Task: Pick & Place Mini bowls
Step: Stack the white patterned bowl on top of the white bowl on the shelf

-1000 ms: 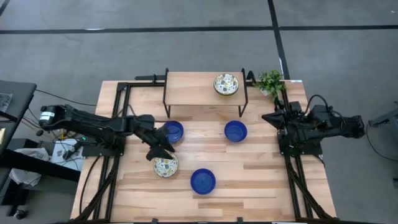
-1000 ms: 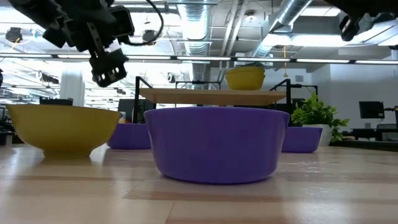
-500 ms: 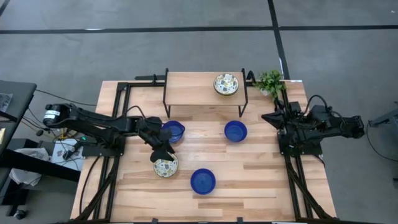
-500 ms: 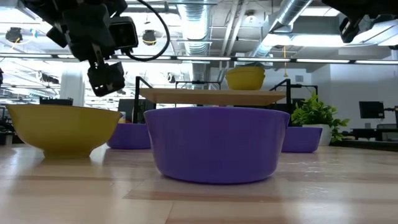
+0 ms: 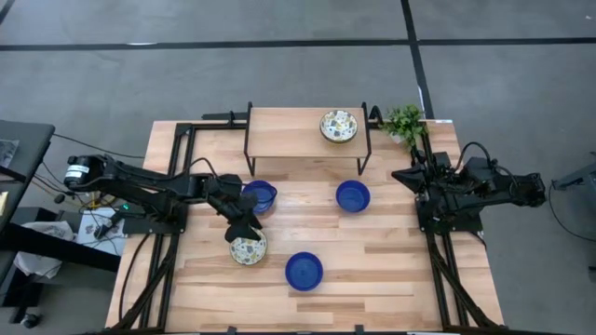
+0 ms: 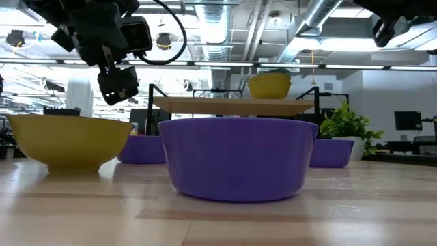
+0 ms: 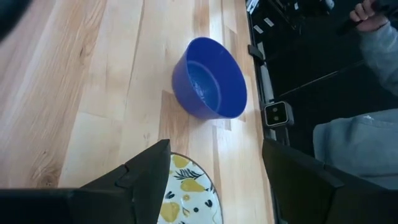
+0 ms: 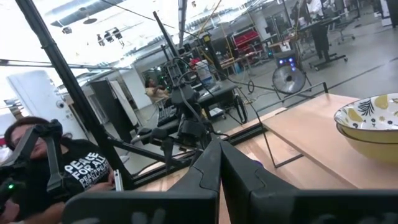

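Note:
My left gripper [image 5: 244,226] [image 7: 214,149] hangs open above the patterned mini bowl [image 5: 248,248] [image 7: 185,198] on the table's left half, its fingers some way above the bowl's rim without touching. In the low view the gripper [image 6: 116,82] is well above that bowl [image 6: 68,140]. Three blue mini bowls stand on their bases on the table: one [image 5: 260,196] beside the gripper, one [image 5: 353,196] at centre, one [image 5: 304,270] near the front edge [image 7: 211,78]. A second patterned bowl [image 5: 339,126] [image 8: 373,124] sits on the raised shelf. My right gripper [image 5: 416,177] [image 8: 217,168] waits shut at the right edge.
A black-framed wooden shelf [image 5: 307,130] stands at the table's far side. A small green plant [image 5: 405,121] is at the far right corner. Black frame rails [image 5: 177,186] run along both table sides. People show beyond the table [image 8: 37,162].
My left gripper has moved slightly down over the patterned bowl. The bowls have stayed in place.

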